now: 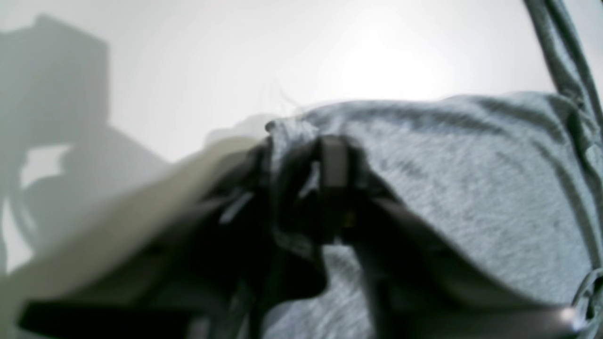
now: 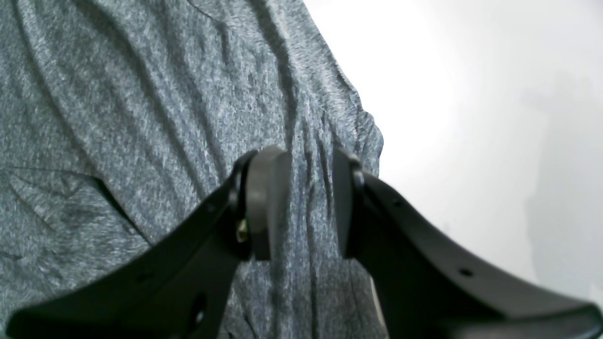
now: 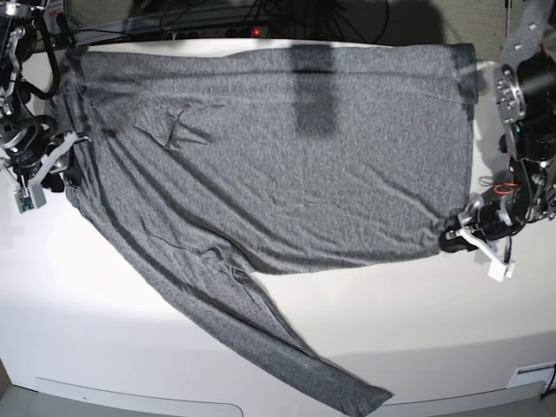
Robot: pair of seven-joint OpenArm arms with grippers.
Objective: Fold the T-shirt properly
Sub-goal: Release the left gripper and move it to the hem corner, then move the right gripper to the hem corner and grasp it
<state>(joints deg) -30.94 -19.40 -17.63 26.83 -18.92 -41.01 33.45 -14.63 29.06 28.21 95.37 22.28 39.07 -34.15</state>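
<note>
One T-shirt point(image 3: 287, 148), two claws: left claw point(image 1: 301, 155) pinching its corner, right claw point(image 2: 308, 197) spread over cloth.

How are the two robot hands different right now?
The left gripper is pinching the T-shirt at a bottom corner; the right gripper is open, with cloth showing between its fingers. In the base view the left sits at the shirt's hem end, the right at the shoulder end. Both are black.

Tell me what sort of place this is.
Probably a robotics lab bench: a plain white table with two arms mounted at its sides, a T-shirt spread for folding, and tangled cables with a power strip behind it.
</note>
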